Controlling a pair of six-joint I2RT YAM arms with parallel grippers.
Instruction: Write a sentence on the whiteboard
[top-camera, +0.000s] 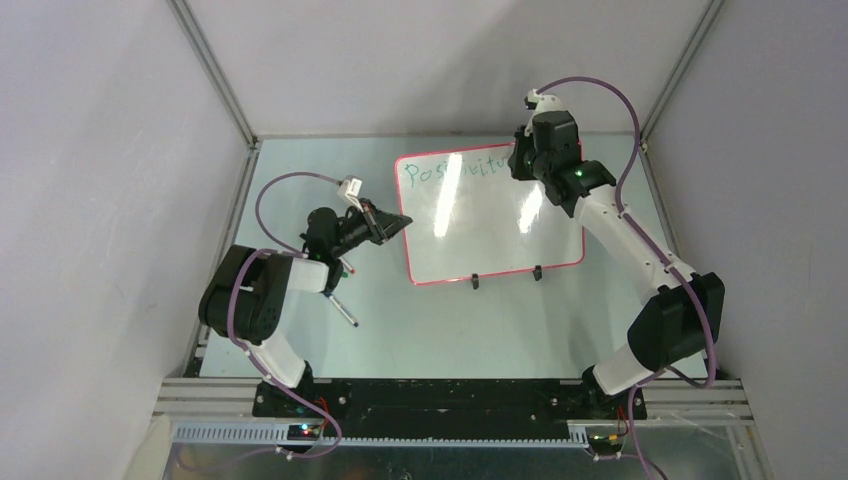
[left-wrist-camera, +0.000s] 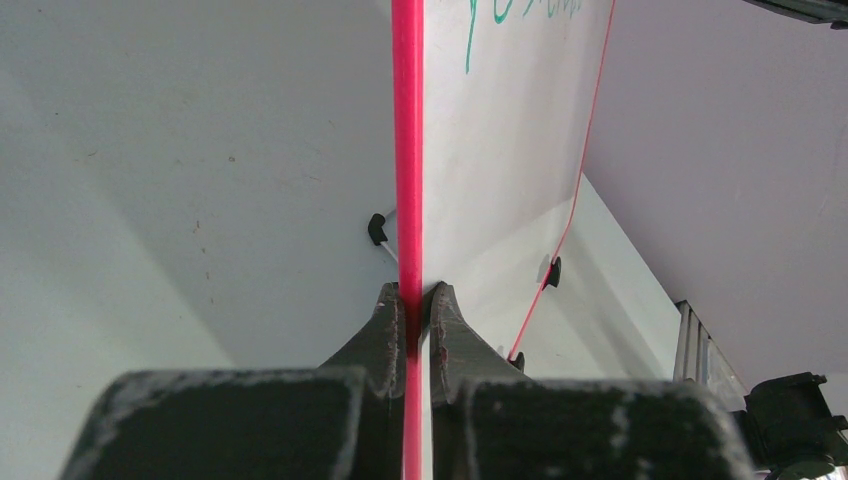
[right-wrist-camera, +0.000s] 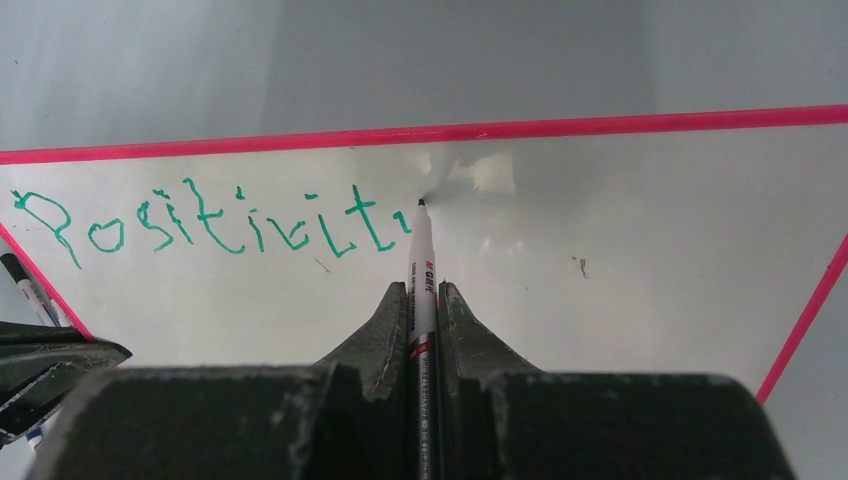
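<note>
Gleaming glossy pink-rimmed whiteboard, rounded corners, wobbly green sentence, slim white marker

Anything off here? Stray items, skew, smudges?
Minor only. A spare pen lies loose on the table beside the left arm. The whiteboard sits slightly rotated against the table edges, and a small dark speck marks it right of the sentence. Nothing spilled or broken.

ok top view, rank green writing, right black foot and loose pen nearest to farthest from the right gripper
1. green writing, just to its left
2. right black foot, near edge of whiteboard
3. loose pen, far left on table
</note>
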